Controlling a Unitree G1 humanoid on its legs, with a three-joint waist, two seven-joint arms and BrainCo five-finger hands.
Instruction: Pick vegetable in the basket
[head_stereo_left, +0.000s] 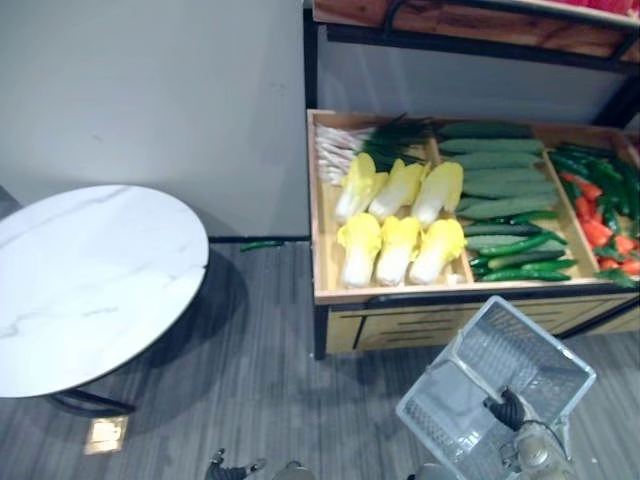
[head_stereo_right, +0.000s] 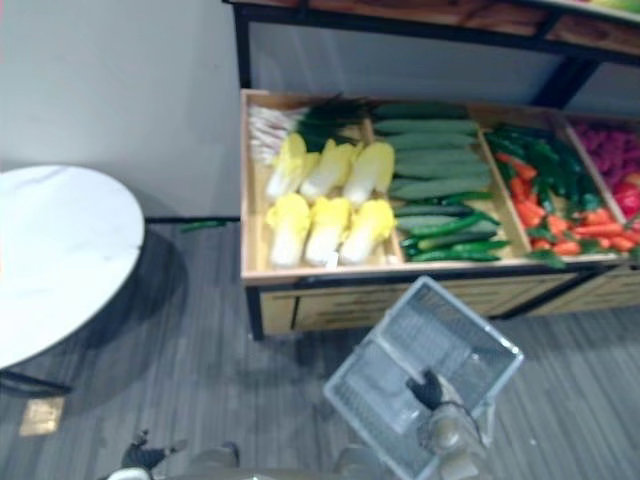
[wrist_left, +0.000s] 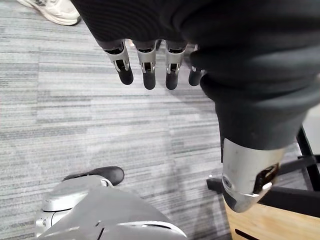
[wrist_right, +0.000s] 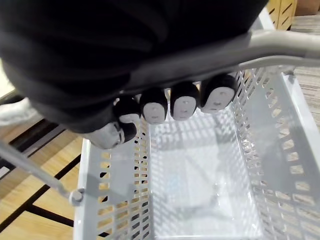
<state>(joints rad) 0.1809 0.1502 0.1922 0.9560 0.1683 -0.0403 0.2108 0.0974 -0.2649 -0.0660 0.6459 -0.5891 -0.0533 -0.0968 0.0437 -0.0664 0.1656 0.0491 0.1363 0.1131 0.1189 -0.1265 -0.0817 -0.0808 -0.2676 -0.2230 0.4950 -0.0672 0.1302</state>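
My right hand (head_stereo_left: 512, 409) hangs low in front of the produce stand, its fingers (wrist_right: 185, 102) curled round the handle (wrist_right: 280, 47) of a white plastic basket (head_stereo_left: 495, 395), which holds nothing. The wooden stand (head_stereo_left: 330, 295) carries yellow cabbages (head_stereo_left: 398, 248), green onions (head_stereo_left: 345, 148), cucumbers (head_stereo_left: 495, 180), and green peppers (head_stereo_left: 590, 165) with red ones (head_stereo_left: 600, 230). My left hand (wrist_left: 150, 62) hangs over the grey floor, fingers straight and holding nothing; it shows at the lower edge (head_stereo_left: 228, 465) in the left eye view.
A round white marble table (head_stereo_left: 85, 280) stands to the left. One green vegetable (head_stereo_left: 262, 243) lies on the floor by the wall. A dark shelf (head_stereo_left: 470, 25) runs above the stand. A person's shoe (wrist_left: 52, 11) rests on the carpet near my left hand.
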